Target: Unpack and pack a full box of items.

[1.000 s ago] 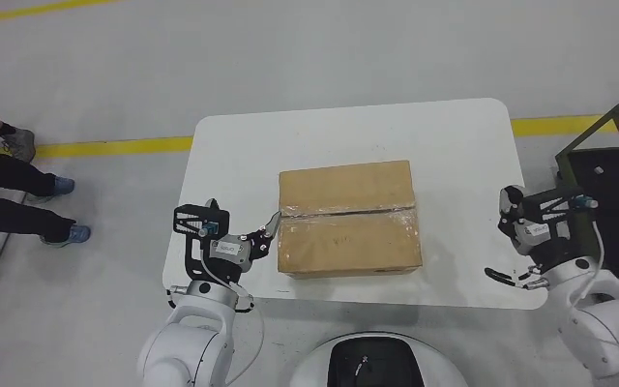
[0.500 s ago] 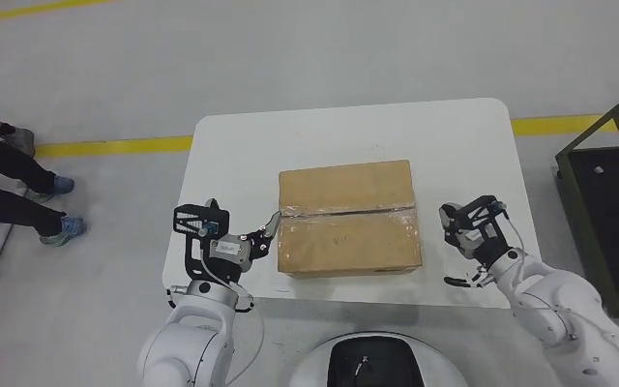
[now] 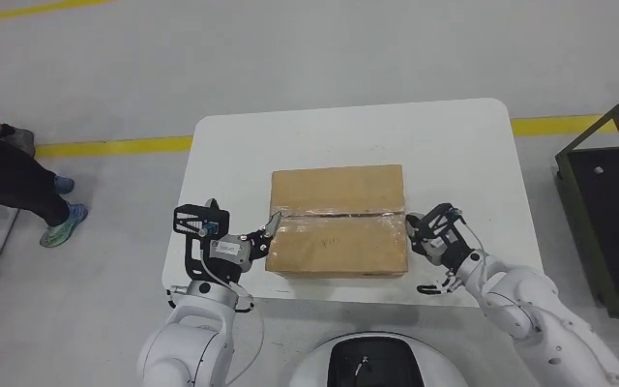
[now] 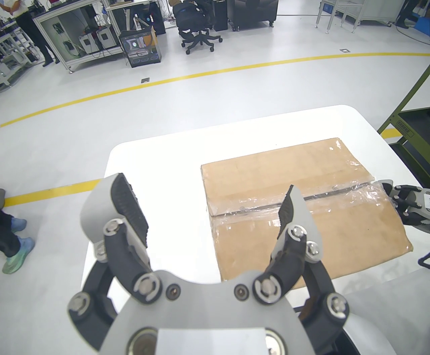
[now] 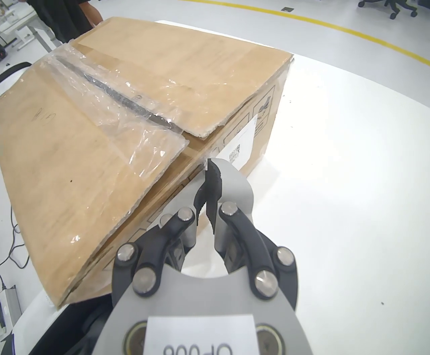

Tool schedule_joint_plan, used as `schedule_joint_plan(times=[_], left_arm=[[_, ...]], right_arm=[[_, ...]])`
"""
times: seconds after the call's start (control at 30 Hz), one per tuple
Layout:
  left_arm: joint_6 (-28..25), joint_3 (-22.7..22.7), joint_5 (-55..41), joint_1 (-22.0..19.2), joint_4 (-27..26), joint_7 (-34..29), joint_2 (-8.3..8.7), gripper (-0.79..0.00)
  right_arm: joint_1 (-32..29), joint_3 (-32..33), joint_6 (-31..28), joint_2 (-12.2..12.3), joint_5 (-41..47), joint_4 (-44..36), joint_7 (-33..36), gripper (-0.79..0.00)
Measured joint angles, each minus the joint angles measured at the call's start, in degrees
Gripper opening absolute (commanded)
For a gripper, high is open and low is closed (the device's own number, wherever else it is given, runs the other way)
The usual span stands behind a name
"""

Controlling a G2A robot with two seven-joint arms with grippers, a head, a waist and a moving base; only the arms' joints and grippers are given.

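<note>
Since the earlier frames the right gripper (image 5: 208, 171) came in from the table's right edge to the box (image 3: 337, 221), and the box slid a little to the left. Closed flaps under clear tape (image 5: 134, 101) hide its contents. It lies mid-table (image 3: 455, 135), near the front edge, with bare surface behind it. The right fingers are together, tips on the box's right side. The left gripper (image 4: 204, 188), fingers apart, is at its left edge.

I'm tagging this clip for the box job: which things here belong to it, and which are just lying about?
Part of the job:
cardboard box
clear tape over its top seam
left gripper, open beside the box
right gripper, shut at the box's opposite side
white table under the box

Just around:
green rack beside the table
yellow floor line
office chair in the room behind
</note>
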Motion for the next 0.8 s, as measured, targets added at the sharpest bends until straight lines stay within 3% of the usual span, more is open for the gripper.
schedule_joint_plan(times=[0.23, 0.53, 0.67, 0.8], left_arm=[[0.00, 0.00, 0.00, 0.00, 0.00, 0.00, 0.00, 0.000], [-0.91, 1.02, -0.39, -0.68, 0.00, 0.89, 0.07, 0.000], [-3.14, 4.87, 0.16, -4.36, 0.00, -0.61, 0.13, 0.000], [-5.08, 11.59, 0.39, -9.30, 0.49, -5.26, -0.07, 0.000]], right_arm=[[0.07, 0.16, 0.95, -0.04, -1.35, -0.61, -0.20, -0.785], [-3.58, 9.29, 1.64, 0.86, -0.57, -4.24, -1.11, -0.785], [-5.02, 12.34, 2.08, 1.08, -0.14, -5.30, -1.54, -0.785], [-6.55, 14.86, 2.47, 1.19, 1.18, -6.05, -1.96, -0.785]])
